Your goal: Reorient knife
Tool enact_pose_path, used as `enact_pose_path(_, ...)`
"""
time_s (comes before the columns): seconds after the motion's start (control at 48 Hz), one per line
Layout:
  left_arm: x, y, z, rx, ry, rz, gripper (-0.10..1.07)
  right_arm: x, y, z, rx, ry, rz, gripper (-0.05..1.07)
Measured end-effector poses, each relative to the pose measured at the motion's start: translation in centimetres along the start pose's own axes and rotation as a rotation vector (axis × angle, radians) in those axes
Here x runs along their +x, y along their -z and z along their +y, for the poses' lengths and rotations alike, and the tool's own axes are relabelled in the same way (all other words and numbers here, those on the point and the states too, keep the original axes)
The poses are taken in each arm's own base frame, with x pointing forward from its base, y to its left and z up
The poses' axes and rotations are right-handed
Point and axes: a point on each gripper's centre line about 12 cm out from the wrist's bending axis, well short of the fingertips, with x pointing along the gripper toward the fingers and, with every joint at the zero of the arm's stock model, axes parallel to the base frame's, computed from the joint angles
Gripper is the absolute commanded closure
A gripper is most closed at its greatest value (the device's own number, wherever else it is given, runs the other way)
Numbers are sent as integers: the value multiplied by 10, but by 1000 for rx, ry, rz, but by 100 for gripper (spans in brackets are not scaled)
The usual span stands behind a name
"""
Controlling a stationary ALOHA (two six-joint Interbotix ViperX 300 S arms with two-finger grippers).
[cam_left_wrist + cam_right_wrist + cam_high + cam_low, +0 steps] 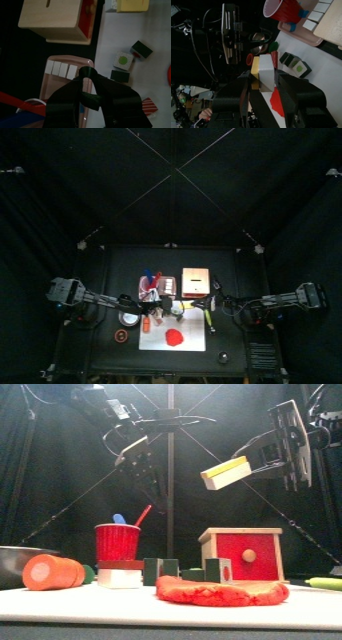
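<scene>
Yellow on one side and white on the other, a toy block is up in the air, tilted, its near end pinched between the jaws of the right hand (pixel 254 463). It hangs well clear of the desk (pixel 160 612).

The step in hand looks like turning the block over mid-air. It would go best if the grip stays firm while the wrist rolls slowly, or if the free end goes to the left hand (pixel 89 82). That hand stands spread across from the right one, with a dark green band between its jaws.

There is open room around the raised hand. Below it the space is crowded: a wooden box with a red front (pixel 242 554), a red cup (pixel 118 542) and a flat red slab (pixel 221 591) on the white board (pixel 187 341). Coming down, the block should land on bare board beside the slab, away from the desk's front edge.
</scene>
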Motion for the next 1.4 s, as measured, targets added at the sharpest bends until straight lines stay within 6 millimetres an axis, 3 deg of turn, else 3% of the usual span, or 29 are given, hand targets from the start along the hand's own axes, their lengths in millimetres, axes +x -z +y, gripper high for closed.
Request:
enact_pose_path(0.417,1,1,1,7,-14,-9,32,-12,14,-14,0,61,108,53)
enact_pose_path(0.583,1,0,2,9,-16,-14,32,-21,23,-30,12,109,160,53)
enact_pose_path(0.875,0,0,2,9,-16,-14,32,-26,23,-44,10,149,163,53)
enact_pose_path(1.396,1,0,3,9,-17,-12,32,-33,18,-87,32,302,137,51)
